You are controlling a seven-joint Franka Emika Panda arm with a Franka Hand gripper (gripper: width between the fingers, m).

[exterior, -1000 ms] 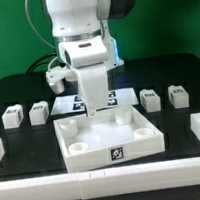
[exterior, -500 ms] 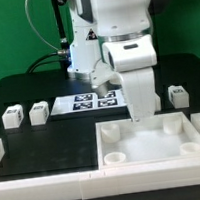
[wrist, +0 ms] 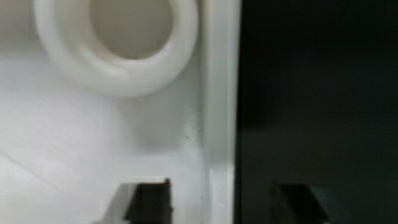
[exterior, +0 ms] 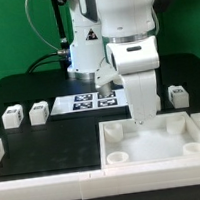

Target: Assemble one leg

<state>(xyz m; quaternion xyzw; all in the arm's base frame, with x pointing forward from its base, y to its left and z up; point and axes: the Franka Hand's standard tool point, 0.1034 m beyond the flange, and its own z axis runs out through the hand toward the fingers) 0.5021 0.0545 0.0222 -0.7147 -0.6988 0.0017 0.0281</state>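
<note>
Where the black bench (exterior: 53, 144) spreads under the arm, four small, stubby white plastic blocks show in the exterior view, each a leg with black-and-white tags on its faces. One leg (exterior: 12, 118) and a second (exterior: 37, 112) stand side by side at the exterior view's left. A third (exterior: 176, 95) stands at the exterior view's right, well apart from them, and the fourth is mostly hidden behind the gripper. All four sit on the bench, and the arm touches none of them.

One large white square tray (exterior: 148, 143) with round corner sockets lies at the front right. One thin flat white marker board (exterior: 93, 101) lies behind it, partly hidden by the arm. The white arm's two-finger gripper (exterior: 140, 117) points down at the tray's rear wall.

In the wrist view the gripper (wrist: 224, 205) stands parted and holds nothing. One dark fingertip (wrist: 146, 200) is over the tray floor and the other over the bench, with the tray wall between them and a gap on each side. One round socket (wrist: 125, 45) shows there too.

White rails (exterior: 48, 189) edge the bench front, and a green backdrop (exterior: 5, 38) stands behind.
</note>
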